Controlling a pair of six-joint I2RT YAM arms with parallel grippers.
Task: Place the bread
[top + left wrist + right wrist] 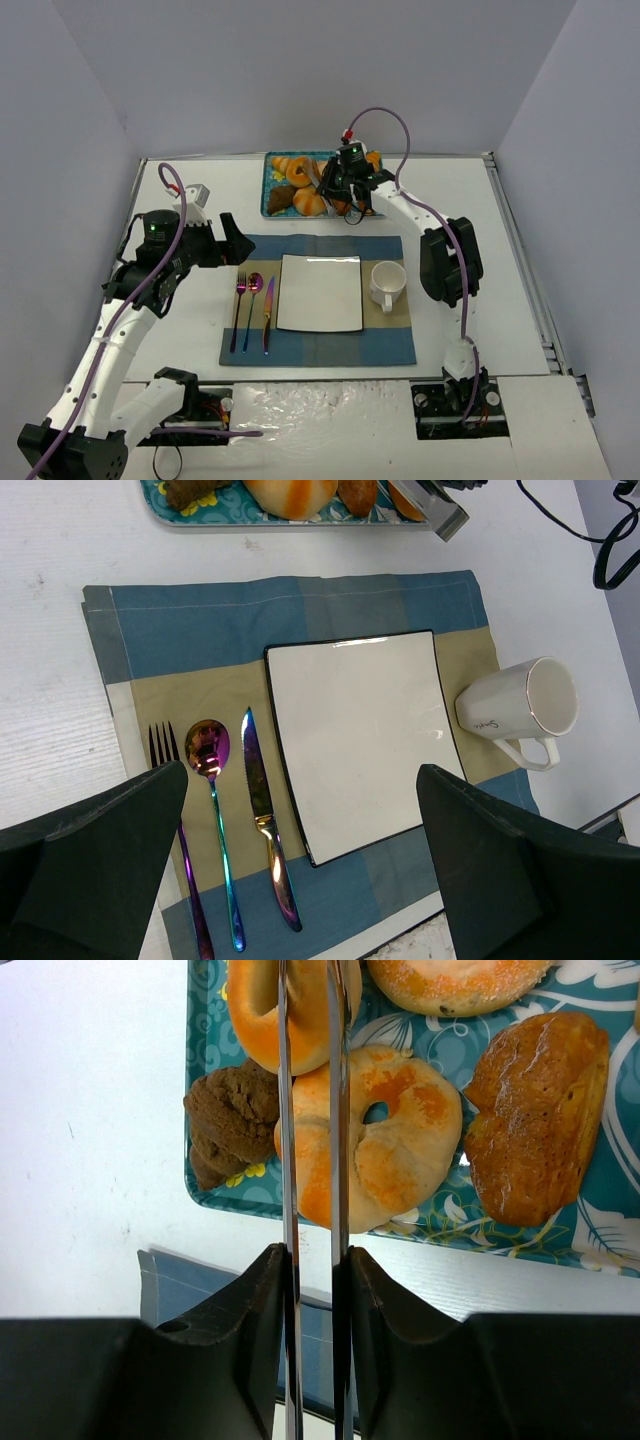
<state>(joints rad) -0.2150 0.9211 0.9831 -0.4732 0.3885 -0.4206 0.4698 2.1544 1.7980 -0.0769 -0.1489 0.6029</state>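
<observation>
Steel tongs [338, 1110] — over ring-shaped bread [410, 1160]

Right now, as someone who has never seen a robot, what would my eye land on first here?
Probably the teal tray of golden breads at the far edge of the table, where the right gripper clamps slim metal tongs that reach over a ring-shaped bun. Next, the empty white square plate on the blue-and-tan placemat, with iridescent cutlery on its left and a white cup on its right.
</observation>
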